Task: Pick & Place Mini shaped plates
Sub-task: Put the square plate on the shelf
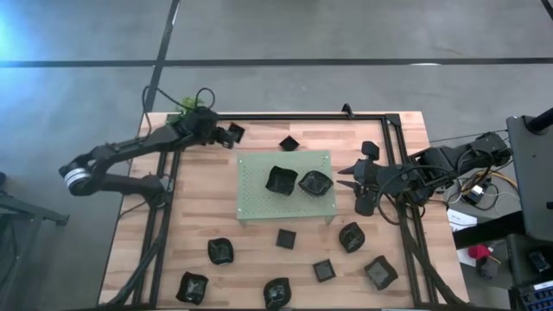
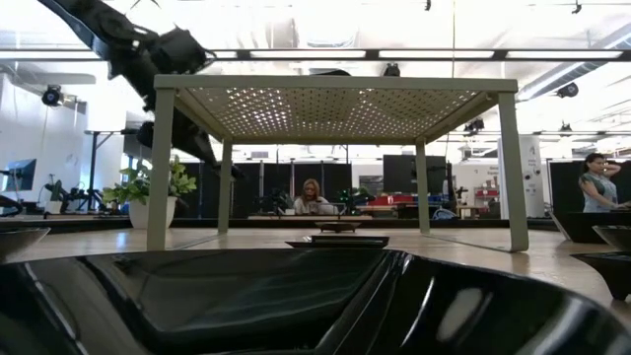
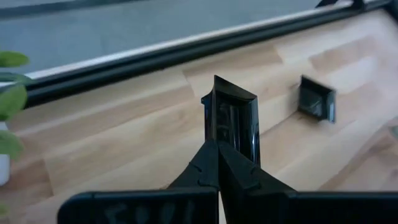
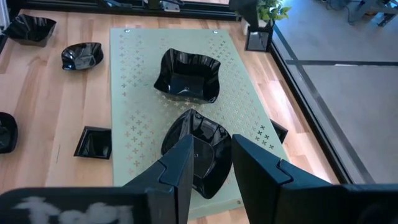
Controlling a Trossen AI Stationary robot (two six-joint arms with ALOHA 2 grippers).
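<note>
In the high view my left gripper (image 1: pixel 226 134) is over the table's far left part, shut on a small square black plate (image 1: pixel 236 133). My right gripper (image 1: pixel 344 179) hangs open just right of a scalloped black plate (image 1: pixel 314 182) that rests on the light green perforated mat (image 1: pixel 255 203). A second, wavy-edged plate (image 1: pixel 281 180) sits beside it on the mat. In the right wrist view the open fingers (image 4: pixel 211 165) stand over the near plate's rim (image 4: pixel 199 149) and, as the high view shows, are clear of it. Several more black plates lie on the wood. My left gripper pinches the square plate by one side wall (image 3: pixel 229 144) between the two shut fingers (image 3: pixel 205 168). The fingers come from the table's left, slanting down. The plate (image 3: pixel 235 115) stands on edge beyond the fingertips, lifted clear of the table.
Another small square plate (image 1: pixel 288 142) lies on the wood just beyond the mat's far edge. Several plates (image 1: pixel 220 250) (image 1: pixel 351 236) (image 1: pixel 323 270) are scattered along the near side. A potted plant (image 1: pixel 186 105) stands at the far left corner. The mat is raised on legs (image 2: pixel 158 168).
</note>
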